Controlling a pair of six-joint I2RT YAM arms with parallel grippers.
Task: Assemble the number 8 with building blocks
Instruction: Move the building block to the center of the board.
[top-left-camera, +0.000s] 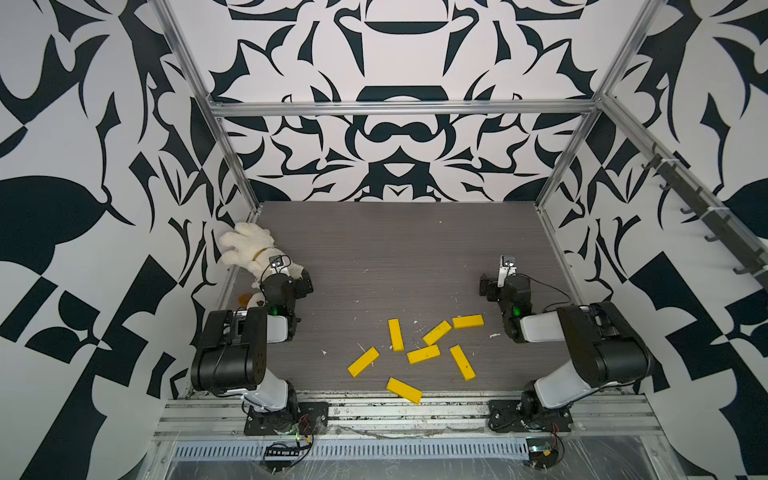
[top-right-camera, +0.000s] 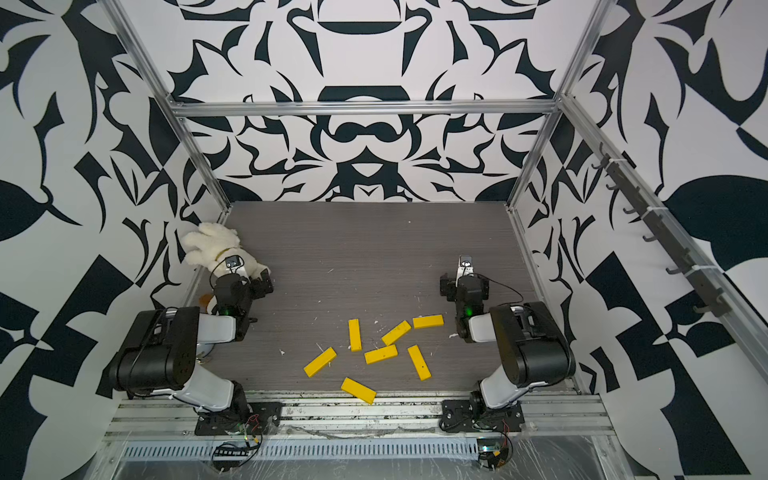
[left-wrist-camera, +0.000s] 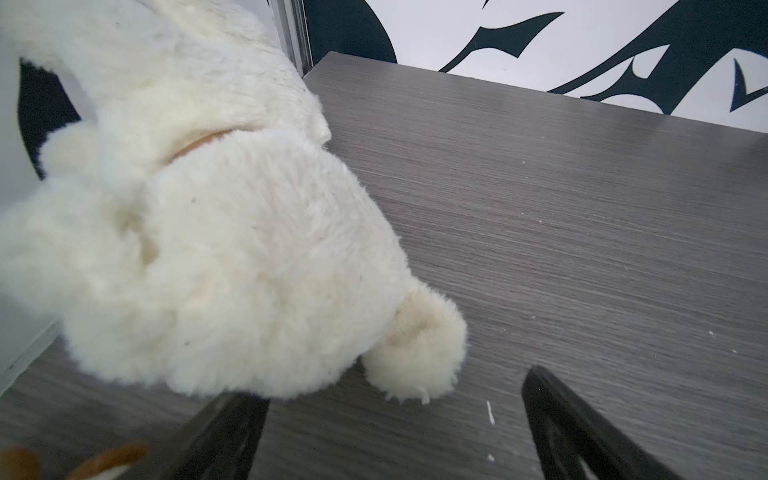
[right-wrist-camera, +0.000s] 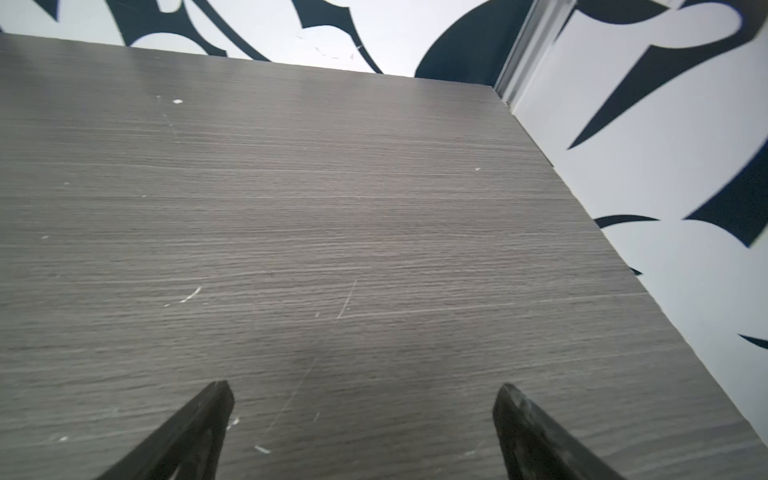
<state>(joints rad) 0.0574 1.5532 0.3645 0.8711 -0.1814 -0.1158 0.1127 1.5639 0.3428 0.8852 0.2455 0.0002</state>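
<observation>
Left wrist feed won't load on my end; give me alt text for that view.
A white plush toy fills much of the left wrist view, lying on the grey wood-grain table beside the patterned wall. The left gripper is open and empty, its two black fingertips in the foreground with the toy's ear just beyond them.

Seven flat yellow building blocks (top-left-camera: 423, 354) lie scattered, variously angled, at the front of the table (top-left-camera: 374, 249).

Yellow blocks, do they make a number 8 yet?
No, the yellow blocks lie scattered at odd angles on the table, forming no loops.
</observation>
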